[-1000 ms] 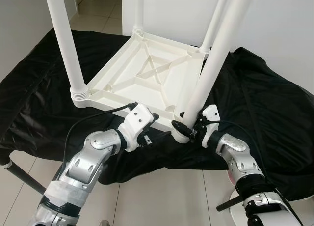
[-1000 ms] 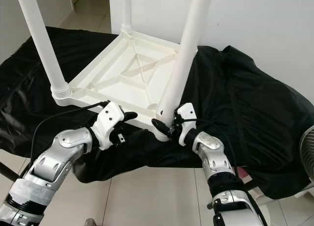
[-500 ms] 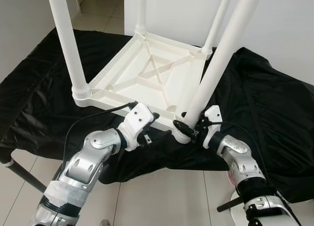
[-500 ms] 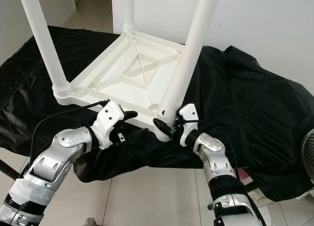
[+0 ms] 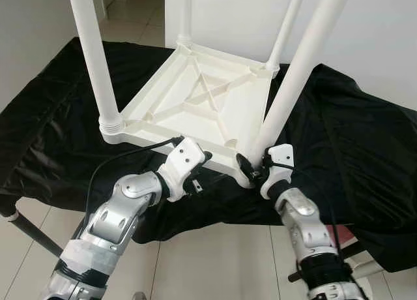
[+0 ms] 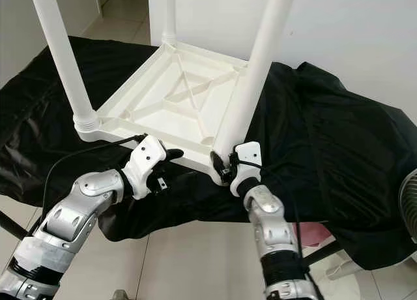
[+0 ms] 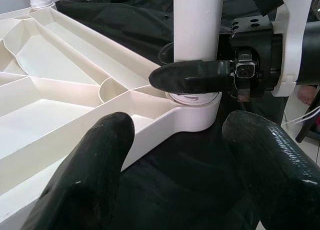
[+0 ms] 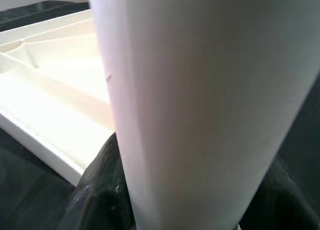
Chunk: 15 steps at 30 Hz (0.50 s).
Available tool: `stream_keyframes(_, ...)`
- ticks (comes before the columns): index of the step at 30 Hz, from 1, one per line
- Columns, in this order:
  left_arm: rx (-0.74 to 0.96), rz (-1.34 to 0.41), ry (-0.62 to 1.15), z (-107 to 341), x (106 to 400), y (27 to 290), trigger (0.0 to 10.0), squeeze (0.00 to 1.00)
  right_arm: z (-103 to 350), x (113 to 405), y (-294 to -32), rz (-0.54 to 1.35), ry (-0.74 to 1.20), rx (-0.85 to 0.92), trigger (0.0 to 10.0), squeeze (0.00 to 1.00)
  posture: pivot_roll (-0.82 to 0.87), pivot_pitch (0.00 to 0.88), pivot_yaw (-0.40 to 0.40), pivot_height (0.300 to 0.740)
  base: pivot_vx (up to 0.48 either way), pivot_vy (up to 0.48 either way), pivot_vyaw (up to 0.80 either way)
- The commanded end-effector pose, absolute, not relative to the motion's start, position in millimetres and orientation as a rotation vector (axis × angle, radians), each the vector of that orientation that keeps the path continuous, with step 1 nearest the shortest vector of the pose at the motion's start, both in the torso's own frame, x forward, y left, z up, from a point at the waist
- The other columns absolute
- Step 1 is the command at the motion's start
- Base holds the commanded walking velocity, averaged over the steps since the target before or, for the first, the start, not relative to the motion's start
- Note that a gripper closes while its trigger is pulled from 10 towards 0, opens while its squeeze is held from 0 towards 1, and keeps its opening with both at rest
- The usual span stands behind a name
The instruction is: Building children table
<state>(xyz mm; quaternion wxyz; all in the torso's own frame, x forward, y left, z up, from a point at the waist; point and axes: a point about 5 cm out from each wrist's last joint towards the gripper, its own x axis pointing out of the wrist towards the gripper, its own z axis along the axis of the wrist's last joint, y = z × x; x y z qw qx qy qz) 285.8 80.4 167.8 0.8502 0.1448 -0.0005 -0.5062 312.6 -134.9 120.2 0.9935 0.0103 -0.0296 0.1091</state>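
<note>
Upturned table top (image 5: 195, 104) on the black-draped surface (image 5: 365, 143), all four legs up, last near leg (image 5: 287, 98) being seated: right gripper (image 7: 200, 80) clamps its base, left gripper (image 7: 175, 155) jaws wide beside it.

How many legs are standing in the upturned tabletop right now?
4: near-left leg, far-left leg, far-right leg, and the near-right leg, gripped at its base by the right gripper.

I lose all four table legs (image 5: 294, 78) past the top edge, and the near leg blurs in the right wrist view.
</note>
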Motion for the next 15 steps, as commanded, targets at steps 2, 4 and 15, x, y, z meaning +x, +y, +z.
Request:
stream_keyframes(2, 0.320, -1.087, -0.006, 168, 285, 77, 10.0, 0.00, 109, 308, -136, -0.006, -0.007, 0.026, 10.0, 0.00, 0.04, 0.027, -0.106, 0.740, 0.000, 0.000, 0.00)
stream_keyframes(4, 0.318, -1.088, -0.007, 168, 285, 76, 10.0, 0.00, 109, 307, -121, -0.043, 0.000, 0.067, 10.0, 0.00, 0.04, 0.027, -0.106, 0.740, 0.000, 0.000, 0.00)
stream_keyframes(15, 0.319, -1.096, -0.005, 166, 283, 75, 10.0, 0.00, 116, 303, -104, 0.060, -0.039, 0.106, 10.0, 0.00, 0.04, 0.018, -0.111, 0.740, 0.000, 0.000, 0.00)
